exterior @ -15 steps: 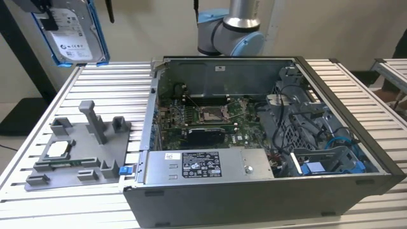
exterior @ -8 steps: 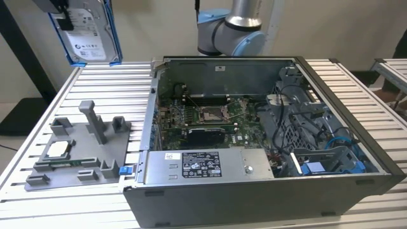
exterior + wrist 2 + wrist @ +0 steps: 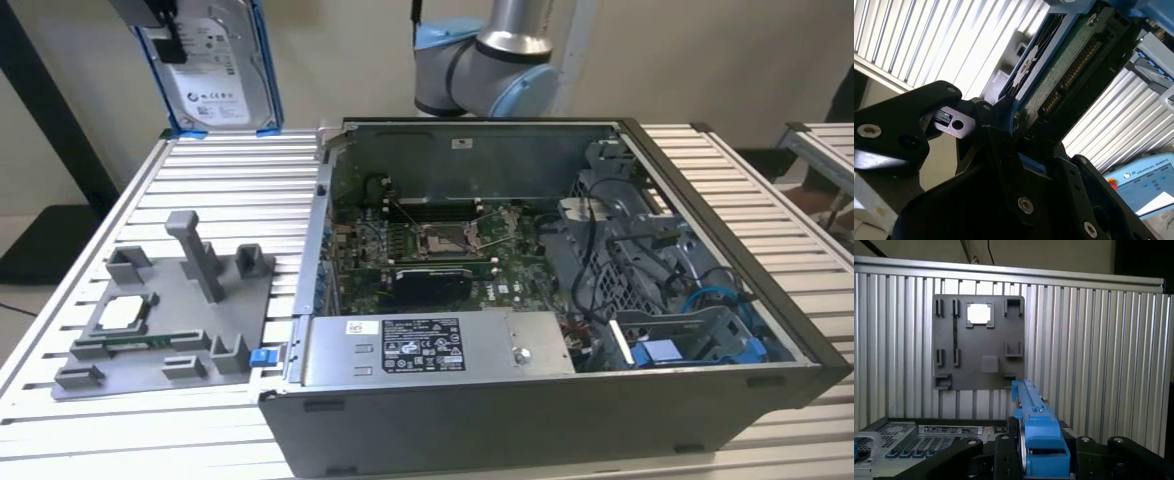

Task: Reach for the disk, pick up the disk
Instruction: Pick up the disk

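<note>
Exterior view: the disk [image 3: 220, 75] hangs upright in the air, clear of the tabletop [image 3: 200, 175], at about eleven o'clock from the open computer case [image 3: 534, 420]. Black jaws are closed tight on its blue-framed edge in both wrist views. A grey fixture plate [image 3: 174, 310] lies at nine o'clock.

Plain beige wall [image 3: 347, 60], ribbed aluminium table [image 3: 160, 440], second slatted table [image 3: 817, 150] at the exterior view's right

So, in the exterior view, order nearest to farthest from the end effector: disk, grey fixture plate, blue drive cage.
1. Disk, held by the end effector.
2. Grey fixture plate, the exterior view's left.
3. Blue drive cage, the exterior view's right.
</note>
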Controlling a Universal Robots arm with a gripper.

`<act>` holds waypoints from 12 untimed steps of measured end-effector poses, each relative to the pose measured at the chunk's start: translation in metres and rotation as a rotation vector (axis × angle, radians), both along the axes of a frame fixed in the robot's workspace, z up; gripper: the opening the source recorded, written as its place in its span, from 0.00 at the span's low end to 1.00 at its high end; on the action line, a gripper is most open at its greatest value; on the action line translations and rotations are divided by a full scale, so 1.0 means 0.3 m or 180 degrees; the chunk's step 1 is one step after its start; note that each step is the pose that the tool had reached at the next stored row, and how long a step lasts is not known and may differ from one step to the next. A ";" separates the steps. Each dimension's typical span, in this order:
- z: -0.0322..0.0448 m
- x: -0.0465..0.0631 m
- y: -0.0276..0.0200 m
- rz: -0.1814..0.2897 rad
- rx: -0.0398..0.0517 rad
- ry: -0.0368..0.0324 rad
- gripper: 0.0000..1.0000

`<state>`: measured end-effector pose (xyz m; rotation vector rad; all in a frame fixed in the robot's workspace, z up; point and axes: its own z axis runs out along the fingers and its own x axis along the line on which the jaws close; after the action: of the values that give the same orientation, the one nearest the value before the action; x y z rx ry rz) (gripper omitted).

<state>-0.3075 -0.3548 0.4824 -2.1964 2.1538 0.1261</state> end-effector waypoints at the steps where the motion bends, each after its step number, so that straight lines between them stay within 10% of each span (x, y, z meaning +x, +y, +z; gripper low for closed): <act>1: -0.001 0.012 0.000 0.0000 0.0001 -0.0001 0.00; 12: 0.000 0.160 0.000 0.0000 0.0000 0.0000 0.00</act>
<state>-0.2596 -0.3548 0.4824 -2.1963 2.1538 0.1261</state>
